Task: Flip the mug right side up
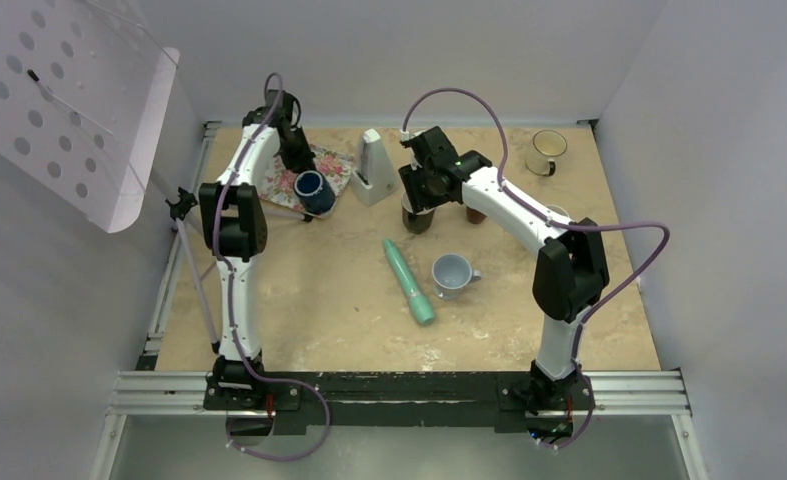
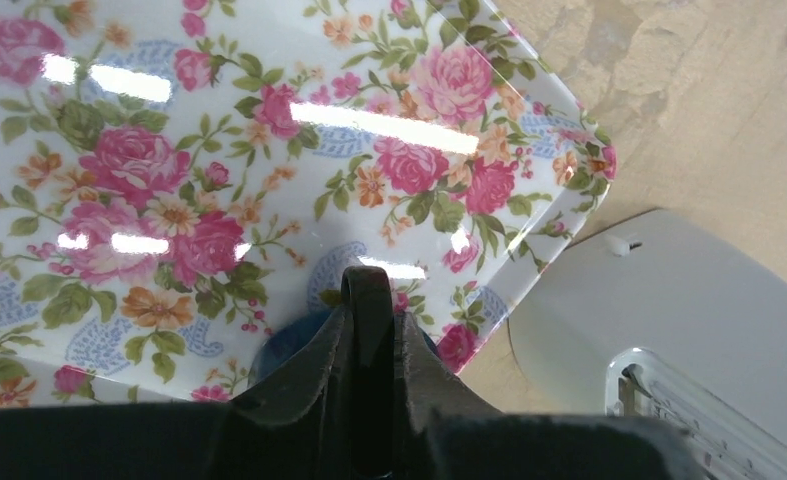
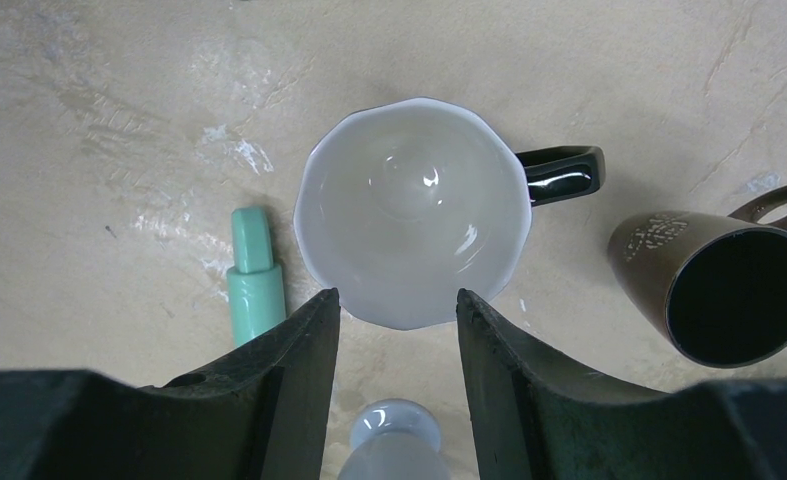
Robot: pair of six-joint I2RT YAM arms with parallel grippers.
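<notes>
From my remote seat, the left gripper (image 2: 371, 300) sat at ten o'clock on the tabletop (image 1: 309, 290), over the near edge of the floral tray (image 2: 169, 150). It was clenched tight, with a thin dark curve pinched between the fingers that I took for the handle of the blue mug (image 1: 313, 191). That mug lay at the tray's six o'clock edge. I could not tell whether it rested on the tray or just off it, nor which end faced up.

I judged this to be the grasp step, with the hold made and the turn not begun. The next move called for a lift clear of the tray rim, a slow wrist roll, and a gentle set-down on the mug's base. A hold that thin could let the mug swing.

At twelve o'clock stood a white wedge-shaped stand (image 1: 374, 168), and near the centre lay a teal tube (image 1: 409, 282) beside a pale blue mug (image 1: 451, 274). The right gripper (image 3: 397, 310) hung at one o'clock, released and empty, above a white-lined mug (image 3: 414, 210) sitting upright. A brown mug (image 3: 714, 285) stood upright just beside it.
</notes>
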